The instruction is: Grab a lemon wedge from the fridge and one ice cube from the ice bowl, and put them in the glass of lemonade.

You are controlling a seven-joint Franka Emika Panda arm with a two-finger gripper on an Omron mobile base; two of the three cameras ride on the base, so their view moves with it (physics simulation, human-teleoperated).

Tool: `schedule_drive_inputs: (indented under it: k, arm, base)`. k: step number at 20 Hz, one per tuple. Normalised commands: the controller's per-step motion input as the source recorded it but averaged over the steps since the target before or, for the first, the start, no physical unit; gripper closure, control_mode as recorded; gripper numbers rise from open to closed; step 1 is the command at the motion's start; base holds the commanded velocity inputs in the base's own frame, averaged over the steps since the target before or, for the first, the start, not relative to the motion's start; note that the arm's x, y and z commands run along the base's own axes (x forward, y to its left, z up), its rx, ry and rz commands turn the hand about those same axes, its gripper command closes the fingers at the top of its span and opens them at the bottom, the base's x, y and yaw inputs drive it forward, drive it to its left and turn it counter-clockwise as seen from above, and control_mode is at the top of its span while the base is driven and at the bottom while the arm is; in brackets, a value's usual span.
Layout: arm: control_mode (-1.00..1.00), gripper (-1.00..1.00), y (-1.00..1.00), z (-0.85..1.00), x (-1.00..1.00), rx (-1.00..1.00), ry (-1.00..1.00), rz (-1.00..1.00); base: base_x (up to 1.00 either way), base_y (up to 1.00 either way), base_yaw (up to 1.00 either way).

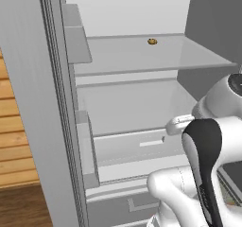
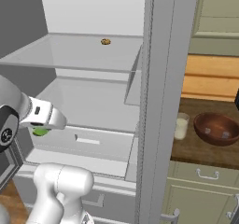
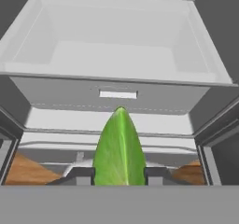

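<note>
While the wedge sits pinched like this, here's the rundown:
fingers: closed on the lemon wedge, one dark tip on each flank, so it can't slip on the way out
fridge: open just ahead, drawer below the tips
glass of lemonade: on the worktop, well off to the right, touching nothing
ice bowl: just beside the glass
writing: none I can read

Fridge shelf: small brown item.
</note>
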Motion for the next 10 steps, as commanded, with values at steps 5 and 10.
schedule_drive_inputs:
  k: [5, 10]
  arm:
    - [1.0, 1.0, -0.01, -0.04, -0.2, 0.01, 0.0, 0.0]
    - [1.0, 1.0, 0.0, 0.0, 0.0, 0.0, 0.0, 0.0]
  base:
    - [-0.73, 0.0, -0.12]
    - [-0.32, 0.0, -0.59]
